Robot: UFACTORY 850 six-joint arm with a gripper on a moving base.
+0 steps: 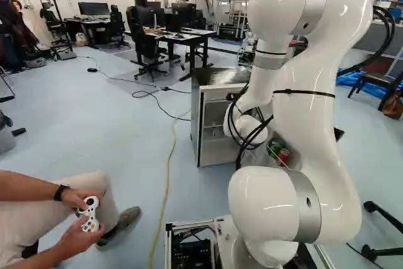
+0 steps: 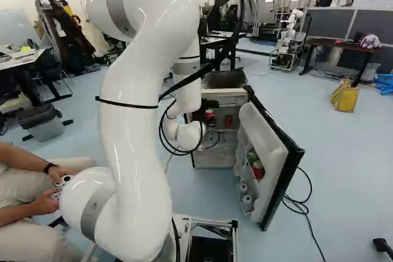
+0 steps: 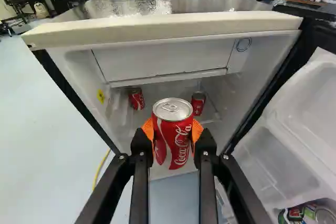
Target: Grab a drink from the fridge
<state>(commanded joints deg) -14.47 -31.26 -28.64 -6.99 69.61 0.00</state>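
"So, what have we got?"

"Our gripper (image 2: 207, 110) pinches a red soda can (image 3: 172, 137) between its orange pads (image 3: 148, 128), at the open fridge's (image 3: 163, 30) mouth."

"And inside?"

"We see two more red cans (image 3: 198, 103)."

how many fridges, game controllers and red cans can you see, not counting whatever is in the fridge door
fridge: 1
game controller: 1
red cans: 3 (one held in the gripper, two inside the fridge)
total: 5
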